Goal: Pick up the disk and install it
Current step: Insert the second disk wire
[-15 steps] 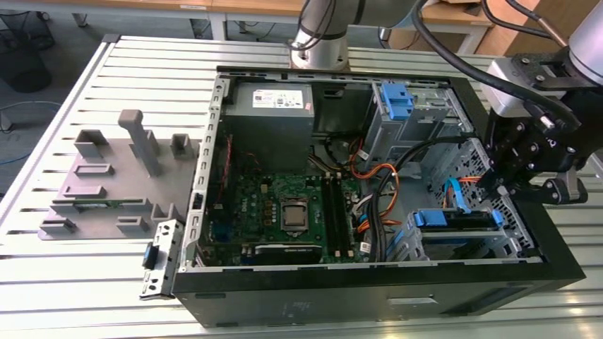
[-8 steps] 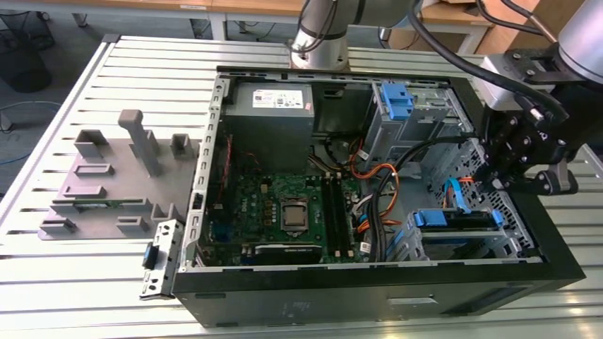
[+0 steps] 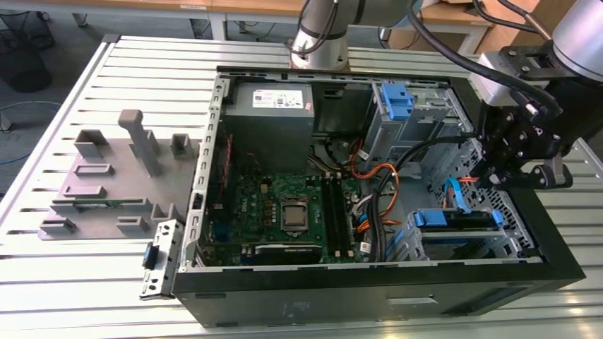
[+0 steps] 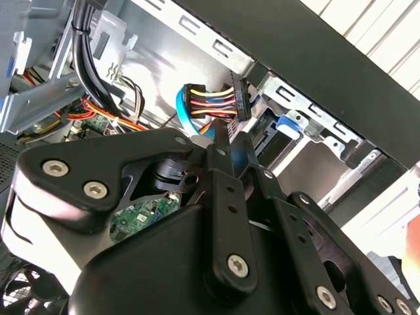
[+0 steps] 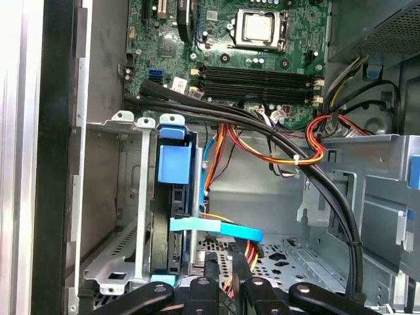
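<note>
The disk (image 3: 457, 220) sits on edge in the drive bay at the case's front corner, on the exterior view's right, its blue carrier frame facing up. In the first wrist view the disk (image 5: 174, 167) stands slotted between the bay's metal rails. My gripper (image 3: 488, 178) hangs inside the case just above and beside that bay, apart from the disk. The gripper (image 5: 225, 262) is slightly open, with loose cables lying behind it. In the second wrist view the gripper (image 4: 230, 134) points at a black connector with coloured wires (image 4: 211, 100).
The open computer case (image 3: 377, 286) lies on a slatted table. Inside it are a motherboard (image 3: 282, 212), a grey power supply (image 3: 273, 99), an upper drive cage with a blue latch (image 3: 397, 99) and a blue flat cable (image 5: 216, 228). A grey fixture (image 3: 113, 176) stands at the exterior view's left.
</note>
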Robot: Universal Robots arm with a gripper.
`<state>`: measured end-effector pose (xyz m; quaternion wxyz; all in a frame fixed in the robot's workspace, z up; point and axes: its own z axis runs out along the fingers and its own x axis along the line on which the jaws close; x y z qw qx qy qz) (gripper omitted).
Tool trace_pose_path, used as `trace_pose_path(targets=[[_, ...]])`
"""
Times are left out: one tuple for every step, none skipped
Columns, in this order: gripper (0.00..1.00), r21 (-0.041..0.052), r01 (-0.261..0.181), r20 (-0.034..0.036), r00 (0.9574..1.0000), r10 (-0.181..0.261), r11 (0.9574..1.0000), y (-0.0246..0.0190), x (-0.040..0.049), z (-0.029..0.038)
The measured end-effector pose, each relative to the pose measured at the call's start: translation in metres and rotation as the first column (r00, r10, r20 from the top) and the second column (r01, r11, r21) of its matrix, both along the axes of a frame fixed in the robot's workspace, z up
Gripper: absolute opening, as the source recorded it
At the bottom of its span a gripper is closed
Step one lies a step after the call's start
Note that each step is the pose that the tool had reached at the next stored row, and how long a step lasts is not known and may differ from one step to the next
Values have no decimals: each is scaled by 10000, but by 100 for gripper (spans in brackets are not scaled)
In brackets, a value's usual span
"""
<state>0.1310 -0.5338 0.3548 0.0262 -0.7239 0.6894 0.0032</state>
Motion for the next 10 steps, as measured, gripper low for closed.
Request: trace_pose_path(targets=[[24,-6,0,-10,10000,0,10000,2,5,-1],[24,-13,1,-21,10000,-1,10000,3,11,-2],[24,-19,1,-34,10000,-1,10000,5,20,-3],[24,-23,2,-48,10000,-2,10000,6,32,-4],[24,-27,1,-65,10000,-1,10000,7,46,-6],[24,-36,-2,-83,10000,2,10000,7,59,-7],[24,-44,-9,-102,9999,9,10000,7,70,-8],[24,-53,-19,-121,9999,18,10000,7,80,-8],[24,-62,-30,-143,9999,29,10000,7,89,-9],[24,-72,-43,-165,9999,42,10000,7,98,-9]])
